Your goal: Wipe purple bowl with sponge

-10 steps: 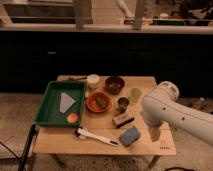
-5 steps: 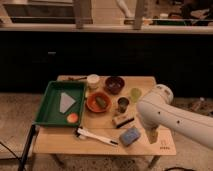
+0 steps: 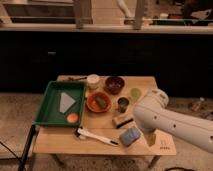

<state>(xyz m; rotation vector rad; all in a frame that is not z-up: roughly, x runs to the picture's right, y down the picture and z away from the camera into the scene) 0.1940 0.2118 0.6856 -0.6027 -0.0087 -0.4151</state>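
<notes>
Wooden table (image 3: 56,143): hand (image 3: 151,138) open, empty, beside sponge (image 3: 130,135); tan block (image 3: 122,120), cup (image 3: 123,103) between it and purple bowl (image 3: 114,84).

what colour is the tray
The tray is green, seen in the camera view; the gripper hangs beside the sponge.

Table (image 3: 60,145): I see matt pale wood.
Tray (image 3: 47,114): smooth green plastic.
Sponge (image 3: 130,136): matt, soft-looking.
Gripper (image 3: 150,140): lower right, beside sponge.
</notes>
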